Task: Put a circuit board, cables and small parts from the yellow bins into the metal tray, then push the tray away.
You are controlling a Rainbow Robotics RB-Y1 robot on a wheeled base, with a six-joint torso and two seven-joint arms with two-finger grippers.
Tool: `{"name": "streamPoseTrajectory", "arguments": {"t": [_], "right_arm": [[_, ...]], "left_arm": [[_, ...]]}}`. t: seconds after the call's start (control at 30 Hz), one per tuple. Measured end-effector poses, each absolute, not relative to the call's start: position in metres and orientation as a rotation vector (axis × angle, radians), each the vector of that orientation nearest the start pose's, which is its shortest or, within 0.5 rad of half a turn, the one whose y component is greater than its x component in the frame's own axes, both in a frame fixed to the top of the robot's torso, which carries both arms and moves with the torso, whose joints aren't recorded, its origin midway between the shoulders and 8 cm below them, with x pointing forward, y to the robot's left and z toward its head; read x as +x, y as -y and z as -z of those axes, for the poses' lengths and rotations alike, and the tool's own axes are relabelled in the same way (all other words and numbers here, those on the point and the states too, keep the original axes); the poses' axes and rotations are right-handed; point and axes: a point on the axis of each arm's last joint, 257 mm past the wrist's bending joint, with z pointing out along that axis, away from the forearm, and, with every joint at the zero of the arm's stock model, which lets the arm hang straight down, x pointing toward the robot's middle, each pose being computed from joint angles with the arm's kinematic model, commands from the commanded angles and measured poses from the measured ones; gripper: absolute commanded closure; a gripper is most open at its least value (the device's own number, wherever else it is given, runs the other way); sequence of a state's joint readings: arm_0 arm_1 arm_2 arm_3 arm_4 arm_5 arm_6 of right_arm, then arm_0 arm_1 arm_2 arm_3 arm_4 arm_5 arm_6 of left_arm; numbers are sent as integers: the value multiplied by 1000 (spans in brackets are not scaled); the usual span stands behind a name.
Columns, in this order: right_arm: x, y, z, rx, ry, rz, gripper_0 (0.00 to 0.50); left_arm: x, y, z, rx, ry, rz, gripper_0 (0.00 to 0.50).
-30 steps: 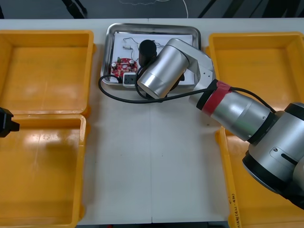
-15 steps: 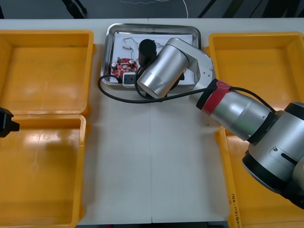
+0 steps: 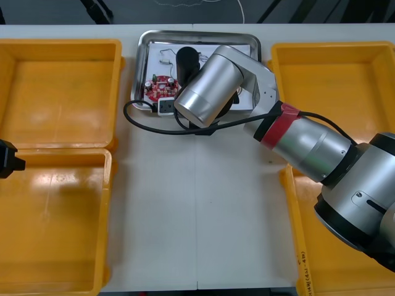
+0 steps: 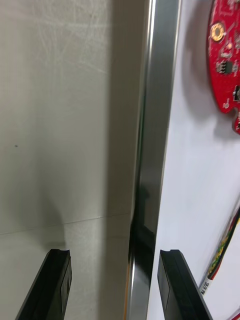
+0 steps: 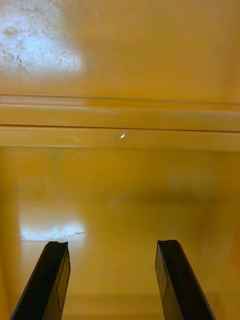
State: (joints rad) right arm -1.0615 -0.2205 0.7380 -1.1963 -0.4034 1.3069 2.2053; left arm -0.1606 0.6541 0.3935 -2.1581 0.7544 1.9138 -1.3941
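A white tag (image 4: 206, 288) on the red and yellow cable (image 4: 227, 235) bears print too small to read. The right gripper (image 4: 114, 254), fingers wide apart and empty, straddles the rim of the metal tray (image 4: 155, 125); its arm (image 3: 210, 92) hides much of the tray from above. The circuit board (image 3: 162, 86) lies inside, the arm's own black cable (image 3: 151, 126) looping over the tray. The left gripper (image 5: 111, 245), also spread wide, hangs over a yellow bin (image 5: 120, 60)

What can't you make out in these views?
- Front view: silver right arm covers much of the shiny metal tray.
- Front view: small metal parts, too small to identify.
- Right wrist view: round red circuit board beyond the open right gripper, cut off by the edge.
- Front view: left gripper over yellow bins, cut off at the edge.
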Motion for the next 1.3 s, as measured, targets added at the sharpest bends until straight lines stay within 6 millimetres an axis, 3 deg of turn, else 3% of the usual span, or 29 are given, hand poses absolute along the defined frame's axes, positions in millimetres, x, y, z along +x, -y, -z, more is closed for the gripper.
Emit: {"name": "streamPoseTrajectory", "arguments": {"t": [0.3,0.7,0.8,1.03,1.3], "right_arm": [[566,-12,190,-1809,-1809,506,0],[513,-22,168,-1929,-1805,394,0],[500,-15,161,-1939,-1823,378,0],[481,11,133,-1770,-1941,349,0],[468,60,120,-1592,-2078,285,0]], "left_arm": [[381,-382,174,-57,-2643,20,0],[381,-382,174,-57,-2643,20,0],[381,-382,174,-57,-2643,20,0],[381,-382,174,-57,-2643,20,0],[381,-382,174,-57,-2643,20,0]]}}
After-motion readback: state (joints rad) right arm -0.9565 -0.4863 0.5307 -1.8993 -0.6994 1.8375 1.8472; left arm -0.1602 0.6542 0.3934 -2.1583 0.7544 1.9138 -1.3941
